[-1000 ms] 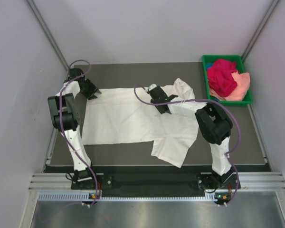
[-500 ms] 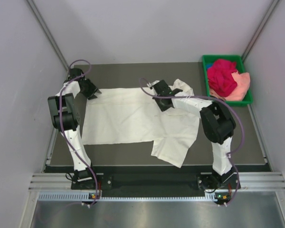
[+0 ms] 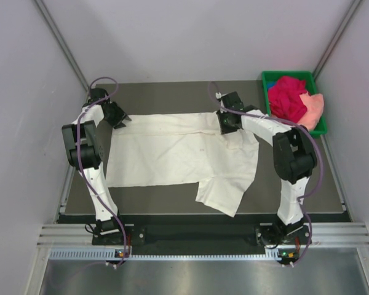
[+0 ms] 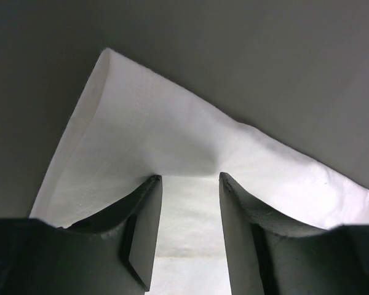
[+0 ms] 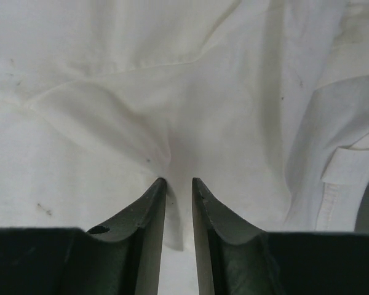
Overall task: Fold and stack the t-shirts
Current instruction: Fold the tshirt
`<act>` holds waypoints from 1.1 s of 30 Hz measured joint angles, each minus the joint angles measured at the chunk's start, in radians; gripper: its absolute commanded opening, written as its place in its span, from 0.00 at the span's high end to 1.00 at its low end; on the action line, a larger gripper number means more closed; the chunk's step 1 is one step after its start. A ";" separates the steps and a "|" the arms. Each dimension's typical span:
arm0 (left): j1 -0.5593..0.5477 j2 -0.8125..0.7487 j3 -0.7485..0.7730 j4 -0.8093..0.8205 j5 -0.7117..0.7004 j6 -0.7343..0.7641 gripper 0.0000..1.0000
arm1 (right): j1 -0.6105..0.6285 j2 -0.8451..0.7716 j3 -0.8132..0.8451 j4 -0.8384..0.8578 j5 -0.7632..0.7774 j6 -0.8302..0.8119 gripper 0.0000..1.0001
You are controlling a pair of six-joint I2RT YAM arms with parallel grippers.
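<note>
Grey walls (image 3: 172,37) enclose a dark table (image 3: 172,98). The white shirt (image 3: 172,150) lies spread across the middle of the table. Its body is flat and one sleeve hangs toward the near edge.

The tray (image 3: 266,98) sits at the far right corner. It holds the red shirt (image 3: 287,98) bunched on top and the pink shirt (image 3: 313,107) draped over the right rim.

Left gripper (image 3: 120,121): positioned at the far left corner of the white shirt. The wrist view shows the jaws released and clearly apart, with the tips (image 4: 187,178) pressed onto the cloth (image 4: 172,141), which puckers there.

Right gripper (image 3: 227,126): positioned at the far right part of the white shirt, near the tray. The wrist view shows a narrow gap at the tips (image 5: 178,181), with a pleat of cloth (image 5: 172,92) running into it. Whether the jaws clamp the pleat cannot be told.
</note>
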 measured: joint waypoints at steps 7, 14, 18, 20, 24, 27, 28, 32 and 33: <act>0.000 0.000 0.000 0.001 0.000 0.003 0.52 | 0.095 -0.029 0.000 -0.004 0.239 -0.045 0.76; 0.000 0.001 0.000 0.003 0.001 0.003 0.52 | 0.275 -0.137 -0.067 0.083 0.404 -0.214 0.82; 0.000 0.001 0.000 0.003 0.002 0.003 0.52 | 0.328 -0.128 -0.078 0.099 0.414 -0.294 0.84; 0.000 0.001 0.000 0.003 0.002 0.003 0.52 | 0.337 -0.114 -0.080 0.101 0.407 -0.315 0.86; 0.000 0.001 0.000 0.003 0.003 0.003 0.52 | 0.339 -0.049 -0.079 0.103 0.407 -0.328 0.87; 0.000 0.001 0.000 0.003 0.003 0.003 0.52 | 0.338 0.011 -0.079 0.100 0.406 -0.329 0.88; 0.000 0.001 0.000 0.003 0.003 0.003 0.52 | 0.334 0.027 -0.079 0.098 0.405 -0.329 0.88; 0.000 0.001 0.000 0.003 0.003 0.003 0.52 | 0.323 0.055 -0.079 0.098 0.412 -0.328 0.88; 0.000 0.001 0.000 0.003 0.003 0.003 0.52 | 0.319 0.057 -0.079 0.100 0.420 -0.328 0.87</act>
